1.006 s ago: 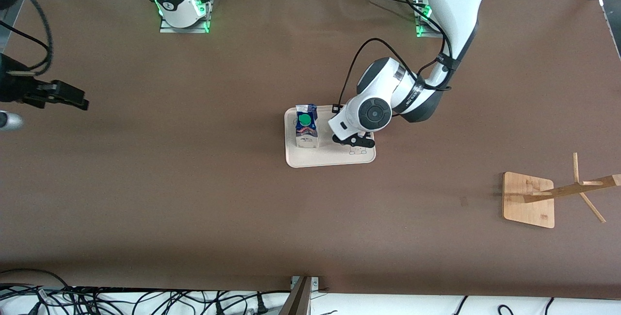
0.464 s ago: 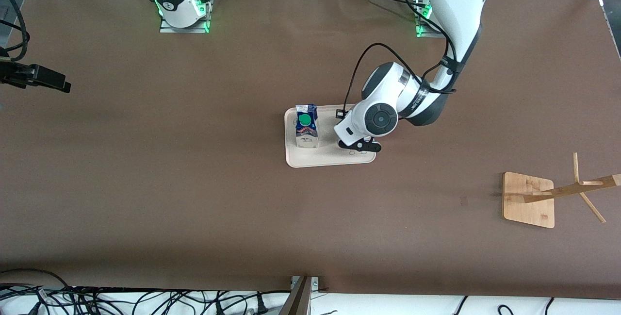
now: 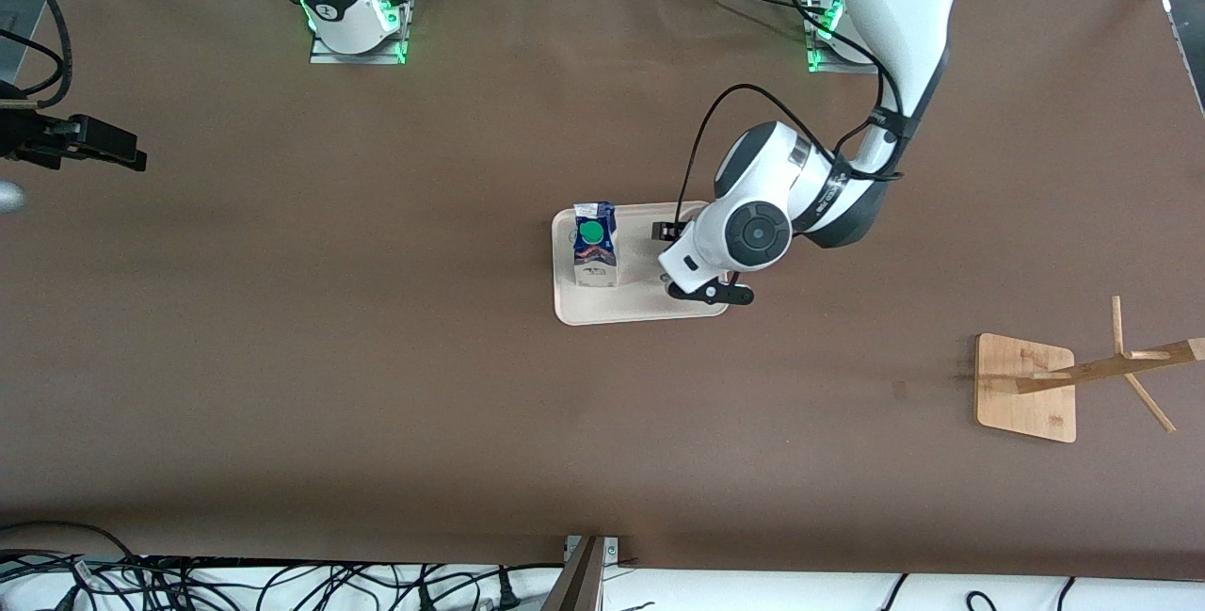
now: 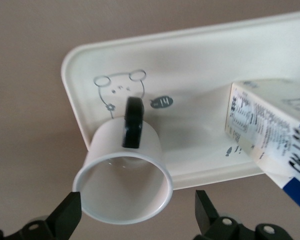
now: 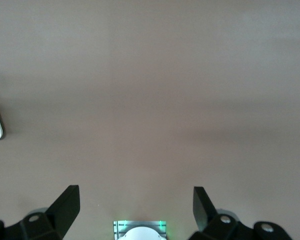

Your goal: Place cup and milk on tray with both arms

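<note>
On the tray (image 3: 640, 310) at mid-bench, the milk (image 3: 595, 256) stands upright and the cup (image 4: 122, 177) sits at the tray's corner toward the left arm's end, handle sideways, with the left pincer (image 4: 135, 215) spread wide on either side of its rim and gripping nothing. Best way out, I judge, is a straight lift clear of the rim, fingers kept off the cup wall and the carton beside it. The right pincer (image 5: 135, 205) waits, wide open and empty, over bare bench at the right arm's end; a wooden stand (image 3: 1028, 388) sits well apart, no obstruction.
</note>
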You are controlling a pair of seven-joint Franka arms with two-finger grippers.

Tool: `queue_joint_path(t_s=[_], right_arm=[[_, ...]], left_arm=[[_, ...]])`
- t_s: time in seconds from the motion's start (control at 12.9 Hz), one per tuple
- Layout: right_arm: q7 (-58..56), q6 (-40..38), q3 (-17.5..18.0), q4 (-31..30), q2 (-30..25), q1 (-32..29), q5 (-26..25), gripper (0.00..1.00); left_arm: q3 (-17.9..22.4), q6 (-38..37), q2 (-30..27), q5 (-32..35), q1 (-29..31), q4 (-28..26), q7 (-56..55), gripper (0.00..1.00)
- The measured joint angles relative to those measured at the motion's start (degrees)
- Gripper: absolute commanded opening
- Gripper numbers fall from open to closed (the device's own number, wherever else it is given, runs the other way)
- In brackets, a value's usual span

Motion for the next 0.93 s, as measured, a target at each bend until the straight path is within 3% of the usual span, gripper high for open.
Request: queue_joint_path(t_s=[0.31,0.62,0.93], right_arm=[[-0.22,3.27,0.12,-3.36,-1.76,0.33,-2.58,1.0],[-0.29,3.32,0.36,-3.7,-2.22,2.36,-3.84,1.0],[-0.33,3.44,0.19,-3.94,-2.28,1.81,-3.66,1.0]], left_arm=[[1.91,-2.61,-9.81,0.0,7.4,0.46,0.07,1.0],[2.15,-11.69,-22.37,2.9,16.19,-0.45,3.19,1.0],[4.24,-12.8,-34.21,9.76,19.38,-8.06,10.08,1.0]])
